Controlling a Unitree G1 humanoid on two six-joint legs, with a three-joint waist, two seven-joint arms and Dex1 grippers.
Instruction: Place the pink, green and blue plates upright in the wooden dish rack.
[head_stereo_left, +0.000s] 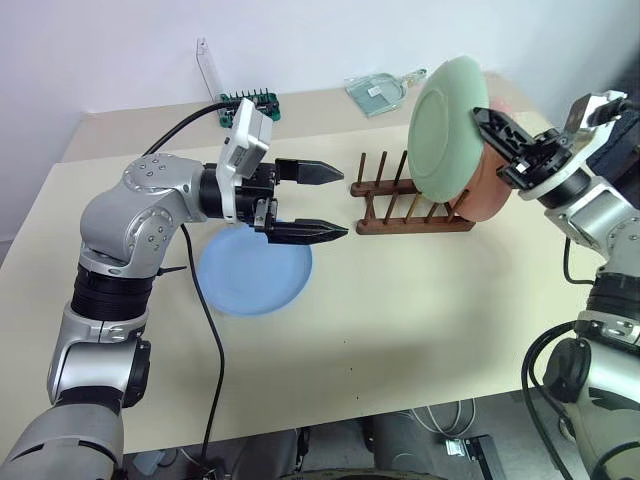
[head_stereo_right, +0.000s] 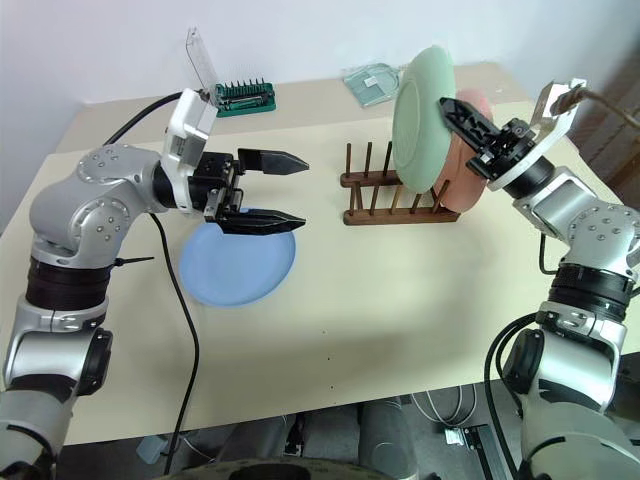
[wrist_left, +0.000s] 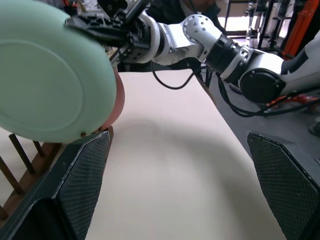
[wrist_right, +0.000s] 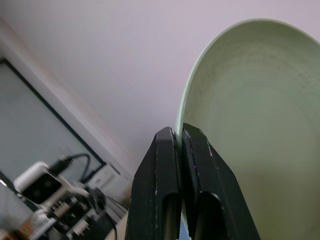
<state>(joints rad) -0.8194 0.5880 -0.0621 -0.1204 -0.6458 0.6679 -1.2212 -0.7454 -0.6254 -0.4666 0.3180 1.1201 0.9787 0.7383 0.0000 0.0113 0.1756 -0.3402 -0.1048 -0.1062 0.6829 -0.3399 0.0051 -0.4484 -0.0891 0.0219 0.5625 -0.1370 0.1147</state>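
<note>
On the beige table (head_stereo_left: 420, 330), your right gripper (head_stereo_left: 497, 124) clamps the green plate (head_stereo_left: 450, 130) upright above the rack (head_stereo_left: 412, 205), beside the pink plate (head_stereo_left: 487, 190); your left gripper (head_stereo_left: 318, 200) gapes.

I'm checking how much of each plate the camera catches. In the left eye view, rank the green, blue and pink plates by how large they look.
1. Blue plate, lying flat on the table.
2. Green plate, seen partly edge-on and close to the blue one in apparent size, so the order is unsure.
3. Pink plate, mostly hidden behind the green one.
</note>
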